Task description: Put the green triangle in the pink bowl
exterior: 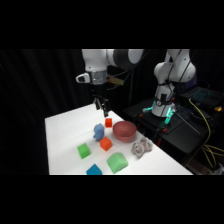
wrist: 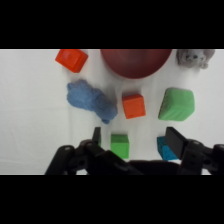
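Note:
The green triangle [exterior: 117, 162] [wrist: 176, 104], the largest block, lies near the table's front edge, well apart from the gripper. The pink bowl [exterior: 124, 130] [wrist: 136, 62] sits at the right middle of the table and shows nothing inside. My gripper [exterior: 101, 106] [wrist: 135, 139] hangs high over the blocks and left of the bowl. It is open, with its fingers [wrist: 175, 140] spread wide and nothing held between them.
A small green cube [exterior: 83, 150] [wrist: 119, 145], an orange cube [exterior: 105, 144] [wrist: 133, 106], a red block [exterior: 108, 122] [wrist: 71, 59], a blue lumpy object [exterior: 98, 132] [wrist: 91, 100], a blue block [exterior: 93, 170] [wrist: 164, 148] and a silvery knobbly cluster [exterior: 141, 147] [wrist: 192, 58] lie around the bowl.

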Controlling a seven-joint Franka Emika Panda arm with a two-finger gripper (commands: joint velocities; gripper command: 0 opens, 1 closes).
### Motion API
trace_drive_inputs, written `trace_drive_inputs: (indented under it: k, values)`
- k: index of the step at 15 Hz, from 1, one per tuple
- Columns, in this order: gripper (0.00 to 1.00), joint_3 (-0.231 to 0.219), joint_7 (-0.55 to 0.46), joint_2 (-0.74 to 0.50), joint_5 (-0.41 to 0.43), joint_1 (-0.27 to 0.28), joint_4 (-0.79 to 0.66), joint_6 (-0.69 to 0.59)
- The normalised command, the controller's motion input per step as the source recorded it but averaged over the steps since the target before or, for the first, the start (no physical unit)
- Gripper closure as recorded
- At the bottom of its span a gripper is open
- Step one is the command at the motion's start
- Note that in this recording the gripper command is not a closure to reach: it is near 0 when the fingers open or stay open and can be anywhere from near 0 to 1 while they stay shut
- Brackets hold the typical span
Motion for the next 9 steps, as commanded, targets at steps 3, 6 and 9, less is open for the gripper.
trace_drive_inputs:
  k: [3, 6, 9]
  values:
    - [0.0, 0.017, 0.06, -0.01, -0.05, -0.026, 0.0, 0.04]
    - [0.0, 0.0, 0.19, 0.07, -0.146, -0.021, 0.04, 0.15]
    - [0.0, 0.007, 0.22, 0.27, -0.169, 0.006, 0.18, 0.16]
